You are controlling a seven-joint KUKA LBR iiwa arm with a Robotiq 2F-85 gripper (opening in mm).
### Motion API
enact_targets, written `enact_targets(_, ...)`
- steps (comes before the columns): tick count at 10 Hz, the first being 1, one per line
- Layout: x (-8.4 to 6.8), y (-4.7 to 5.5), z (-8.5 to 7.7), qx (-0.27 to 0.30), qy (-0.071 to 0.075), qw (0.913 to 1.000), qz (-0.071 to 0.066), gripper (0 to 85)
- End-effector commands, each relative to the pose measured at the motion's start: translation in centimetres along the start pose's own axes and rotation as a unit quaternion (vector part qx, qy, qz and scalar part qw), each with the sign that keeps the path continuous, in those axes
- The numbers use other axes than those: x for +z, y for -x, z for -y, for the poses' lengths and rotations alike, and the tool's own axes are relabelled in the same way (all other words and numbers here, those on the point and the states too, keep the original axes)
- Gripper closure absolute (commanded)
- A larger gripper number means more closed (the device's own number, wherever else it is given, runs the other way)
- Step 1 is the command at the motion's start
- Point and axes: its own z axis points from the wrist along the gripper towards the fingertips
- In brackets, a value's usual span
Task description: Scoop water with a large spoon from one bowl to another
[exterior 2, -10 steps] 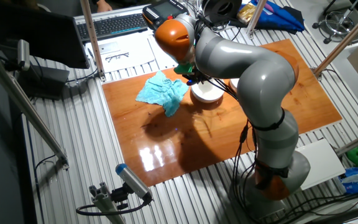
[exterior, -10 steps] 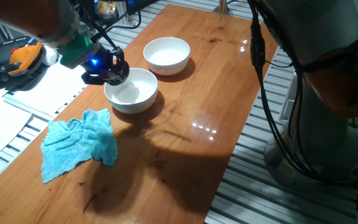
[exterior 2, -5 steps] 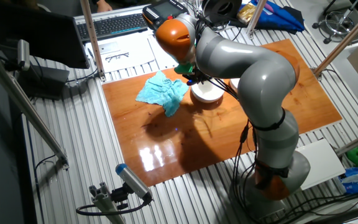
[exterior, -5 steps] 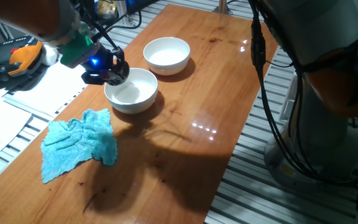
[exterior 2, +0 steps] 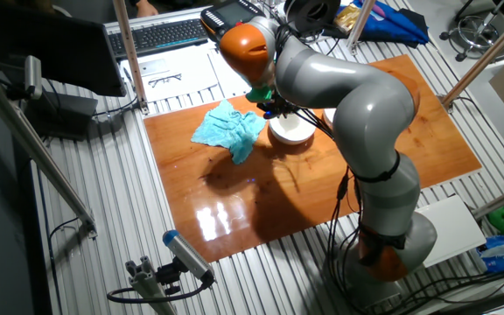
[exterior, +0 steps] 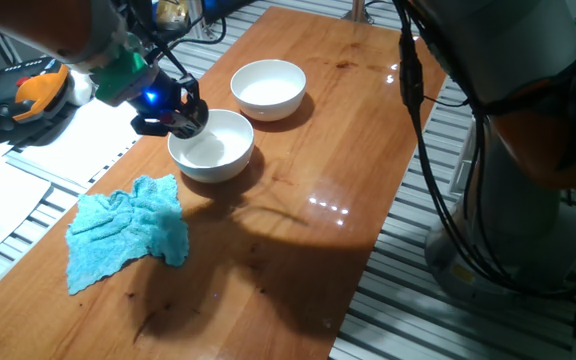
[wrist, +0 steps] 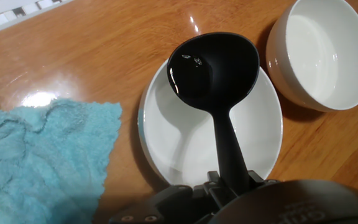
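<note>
Level ahead of my tool (wrist: pixel 229 186), which grips its handle, the large spoon (wrist: pixel 213 65) keeps water (wrist: pixel 188 65) above the near bowl (wrist: pixel 166 124).

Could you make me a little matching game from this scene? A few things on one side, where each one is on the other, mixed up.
Things:
1. ladle
2. blue cloth
3. far white bowl
4. gripper

Places:
A. lying crumpled on the wooden table
B. cup held over the near white bowl
C. standing beside the near bowl, nothing over it
D. clamped on the ladle's handle, at the near bowl's edge

Pairs: 1-B, 2-A, 3-C, 4-D
</note>
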Motion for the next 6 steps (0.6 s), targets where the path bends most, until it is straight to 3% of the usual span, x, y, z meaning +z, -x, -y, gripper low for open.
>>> enact_targets(1,0.02,-0.01,0.00,0.000,0.005,1.0000,0.003,85.0)
enact_targets(6,0.02,-0.01,0.00,-0.002,0.003,0.9999,0.011,85.0)
